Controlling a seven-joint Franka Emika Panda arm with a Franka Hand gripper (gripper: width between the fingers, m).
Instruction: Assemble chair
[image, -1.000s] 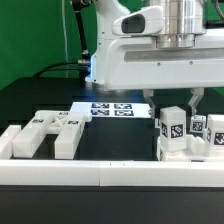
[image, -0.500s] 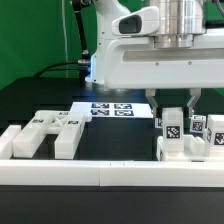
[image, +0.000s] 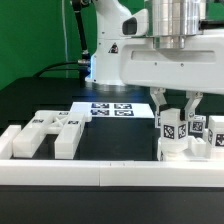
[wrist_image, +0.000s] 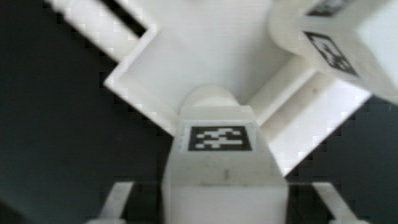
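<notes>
White chair part | fingers vertical, clamped | arm overhead

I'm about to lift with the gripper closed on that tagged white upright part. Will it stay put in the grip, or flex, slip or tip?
The gripper is shut on the upright part. It looks like blocky molded plastic, so probably stiff and light. Its smooth faces may slip a little. Standing tall on a narrow base close to neighbouring chair parts, it could tip if nudged sideways.
</notes>
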